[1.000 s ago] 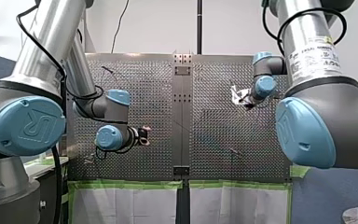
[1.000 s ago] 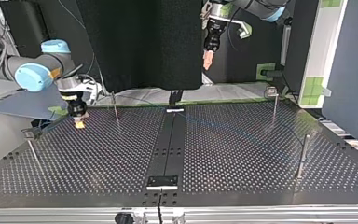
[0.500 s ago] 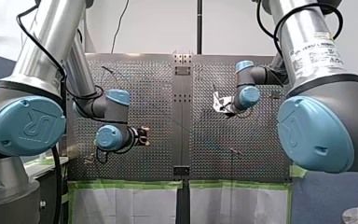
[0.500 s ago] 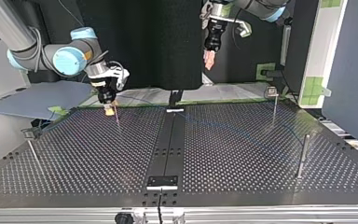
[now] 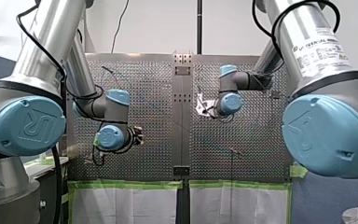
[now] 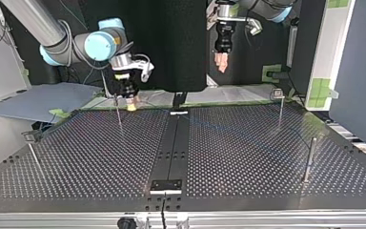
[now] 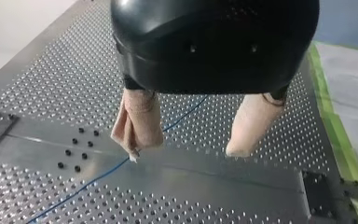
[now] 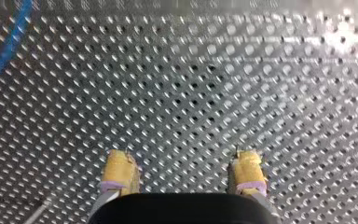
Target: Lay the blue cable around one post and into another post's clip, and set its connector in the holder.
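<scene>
The thin blue cable lies on the perforated table and runs under my left gripper, close to one beige pad. That gripper hangs open above the table, nothing between its fingers. In the top view it hovers high at the back. My right gripper is open too, its yellow pads low over bare plate, with the cable well ahead and off to one side. In the top view my right gripper is just beside a thin post. No connector shows.
Other posts stand at the top view's right and at its left edge, the first and last with clip heads. A dark centre strip splits the table. A black drape hangs behind the middle.
My right arm has swept from the top view's left edge toward the centre, ending beside the thin post. My left gripper has shifted slightly at the back and stays open.
</scene>
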Tool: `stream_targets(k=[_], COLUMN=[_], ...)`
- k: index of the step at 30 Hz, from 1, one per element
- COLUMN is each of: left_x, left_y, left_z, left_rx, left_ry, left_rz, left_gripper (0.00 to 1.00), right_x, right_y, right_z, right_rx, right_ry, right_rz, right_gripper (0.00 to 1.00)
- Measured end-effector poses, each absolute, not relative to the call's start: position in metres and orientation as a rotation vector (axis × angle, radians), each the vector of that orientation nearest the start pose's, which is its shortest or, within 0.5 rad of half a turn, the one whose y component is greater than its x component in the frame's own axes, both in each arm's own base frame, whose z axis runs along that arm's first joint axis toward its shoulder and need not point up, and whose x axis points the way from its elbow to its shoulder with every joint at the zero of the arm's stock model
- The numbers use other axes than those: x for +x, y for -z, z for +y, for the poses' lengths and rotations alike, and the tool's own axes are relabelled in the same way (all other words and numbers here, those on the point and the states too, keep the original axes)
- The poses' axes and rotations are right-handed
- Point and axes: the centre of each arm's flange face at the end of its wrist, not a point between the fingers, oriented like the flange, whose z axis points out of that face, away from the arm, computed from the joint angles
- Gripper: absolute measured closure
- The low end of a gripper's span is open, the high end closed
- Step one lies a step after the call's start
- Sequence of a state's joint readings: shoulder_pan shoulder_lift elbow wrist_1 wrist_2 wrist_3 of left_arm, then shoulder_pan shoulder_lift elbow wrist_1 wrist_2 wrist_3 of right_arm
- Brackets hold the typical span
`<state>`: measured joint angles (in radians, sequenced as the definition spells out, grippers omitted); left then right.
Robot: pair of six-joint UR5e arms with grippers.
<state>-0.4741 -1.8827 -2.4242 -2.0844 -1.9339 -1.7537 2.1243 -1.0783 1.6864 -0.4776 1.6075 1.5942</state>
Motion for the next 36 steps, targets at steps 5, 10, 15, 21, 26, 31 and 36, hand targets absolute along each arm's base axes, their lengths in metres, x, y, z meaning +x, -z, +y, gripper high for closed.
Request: stream_targets(k=[5,10,15,21,26,31,36], left_x=[0.282,0.282,0.282,0.280,0.279,0.278,0.278], left_y=[-0.097,-0.097,-0.097,-0.096,-0.095,-0.095,-0.096], left_z=[-0.254,-0.253,-0.251,-0.246,-0.244,-0.245,-0.248], left_rx=[-0.037,-0.049,-0.067,-0.106,-0.106,-0.101,-0.091], left_ry=[0.184,0.183,0.173,0.145,0.127,0.123,0.130], left_rz=[1.676,1.676,1.675,1.683,1.700,1.701,1.689], left_gripper=[0.00,0.00,0.00,0.00,0.00,0.00,0.00], right_x=[0.447,0.463,0.480,0.486,0.469,0.445,0.424], right_y=[-0.182,-0.169,-0.166,-0.155,-0.142,-0.128,-0.117], right_z=[-0.420,-0.390,-0.366,-0.340,-0.343,-0.352,-0.361], right_rx=[1.722,1.750,1.759,1.774,1.763,1.760,1.754], right_ry=[-1.526,-1.565,-1.608,-1.606,-1.621,-1.628,-1.634], right_rz=[-0.982,-0.944,-0.891,-0.888,-0.931,-0.945,-0.945], right_gripper=[0.00,0.00,0.00,0.00,0.00,0.00,0.00])
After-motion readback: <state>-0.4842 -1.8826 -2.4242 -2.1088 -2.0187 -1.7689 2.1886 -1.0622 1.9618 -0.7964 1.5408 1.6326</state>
